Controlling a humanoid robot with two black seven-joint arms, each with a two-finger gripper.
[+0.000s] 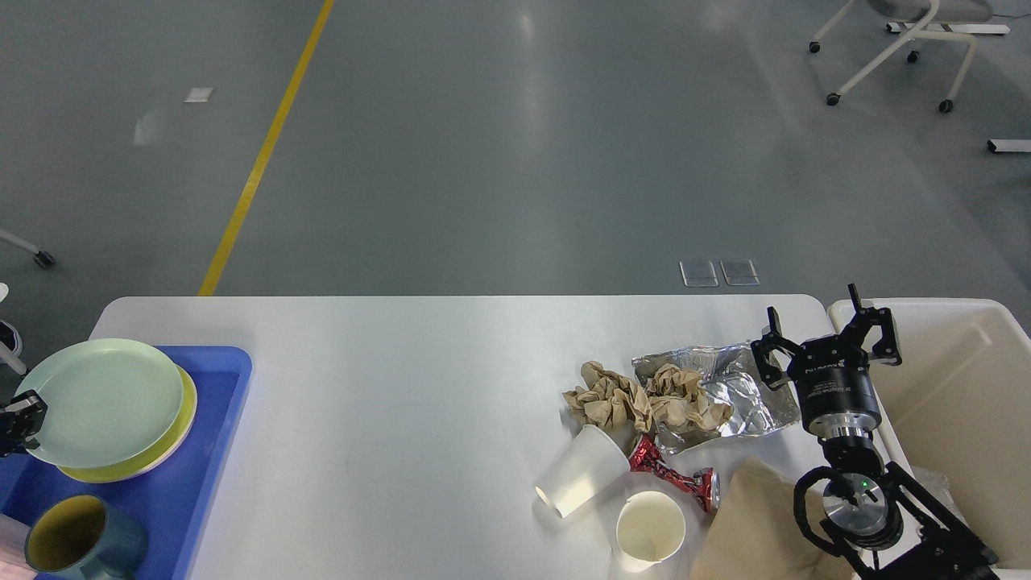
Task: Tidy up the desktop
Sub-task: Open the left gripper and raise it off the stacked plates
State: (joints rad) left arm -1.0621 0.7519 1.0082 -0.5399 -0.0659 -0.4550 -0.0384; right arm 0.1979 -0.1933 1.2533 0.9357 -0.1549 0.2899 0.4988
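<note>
desktop [419, 379] | under right claw [826, 334], fingers apart | left claw [18, 419] unclear

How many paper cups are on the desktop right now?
2. One cup lies tipped beside the red wrapper; another cup stands upright near the desktop's front edge. None visibly hidden.

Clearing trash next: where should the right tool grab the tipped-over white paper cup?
Grip the white paper cup across its side wall at mid-body, coming from above. It lies on its side on the desktop, mouth toward the far-right, so the rim gives poor purchase and the round wall faces up.
</note>
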